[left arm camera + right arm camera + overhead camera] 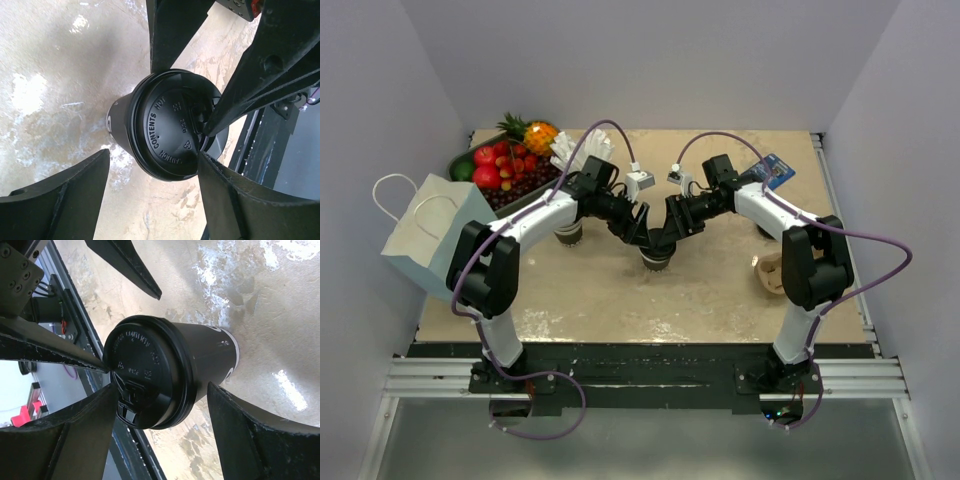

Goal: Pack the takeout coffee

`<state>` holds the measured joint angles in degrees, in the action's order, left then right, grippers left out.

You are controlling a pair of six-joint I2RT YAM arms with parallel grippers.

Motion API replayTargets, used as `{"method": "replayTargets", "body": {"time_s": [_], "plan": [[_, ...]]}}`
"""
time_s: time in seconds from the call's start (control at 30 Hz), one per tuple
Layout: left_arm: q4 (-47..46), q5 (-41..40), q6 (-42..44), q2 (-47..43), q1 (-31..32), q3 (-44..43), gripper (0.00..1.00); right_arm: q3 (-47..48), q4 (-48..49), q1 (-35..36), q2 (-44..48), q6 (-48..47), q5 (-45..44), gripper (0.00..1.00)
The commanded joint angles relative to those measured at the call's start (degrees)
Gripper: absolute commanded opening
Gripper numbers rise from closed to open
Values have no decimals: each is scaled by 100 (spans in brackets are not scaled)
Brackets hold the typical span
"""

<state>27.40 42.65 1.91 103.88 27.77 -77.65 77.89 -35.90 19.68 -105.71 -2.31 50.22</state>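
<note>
The takeout coffee (656, 262) stands upright mid-table, a dark cup with a black lid (170, 125). Both grippers hang over it from opposite sides. My left gripper (639, 233) is open; in the left wrist view (154, 152) one finger is well clear of the cup and the other touches the lid rim. My right gripper (669, 236) is open; in the right wrist view (162, 385) one finger lies against the lid top and the other is just off the cup wall (210, 352). One finger of each gripper rests on the lid.
A pale blue paper bag (420, 235) stands at the left edge. A tray of fruit (505, 170) sits at the back left, with another dark cup (568, 236) under the left arm. A brown cup carrier (769, 273) lies at the right.
</note>
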Motion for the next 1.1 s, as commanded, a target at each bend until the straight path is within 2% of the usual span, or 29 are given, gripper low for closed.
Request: {"method": "replayTargets", "body": {"time_s": [0.0,0.4,0.5,0.57,0.7,0.8,0.93,1.07], "plan": [[99,6,-147,-227,-44,109,74,95,109,-8,121,90,-65,74],[477,463,37,-192,-96,-181,75,77,66,-26,112,46,-214,70],[-74,455,90,-568,-210,3,77,95,66,-17,103,46,-223,70],[-330,332,168,-798,-237,223,79,104,66,-8,42,37,-223,70],[-489,112,975,-1448,-246,644,80,218,101,-8,-55,72,-214,70],[-884,-116,1424,-1888,-211,1452,81,314,101,-8,-108,90,-214,70],[-1455,-976,1611,-2020,-61,2156,81,350,83,-8,-152,90,-144,72],[-1843,-1505,1400,-1793,-17,2245,79,367,48,-8,-152,90,-65,74]]}}
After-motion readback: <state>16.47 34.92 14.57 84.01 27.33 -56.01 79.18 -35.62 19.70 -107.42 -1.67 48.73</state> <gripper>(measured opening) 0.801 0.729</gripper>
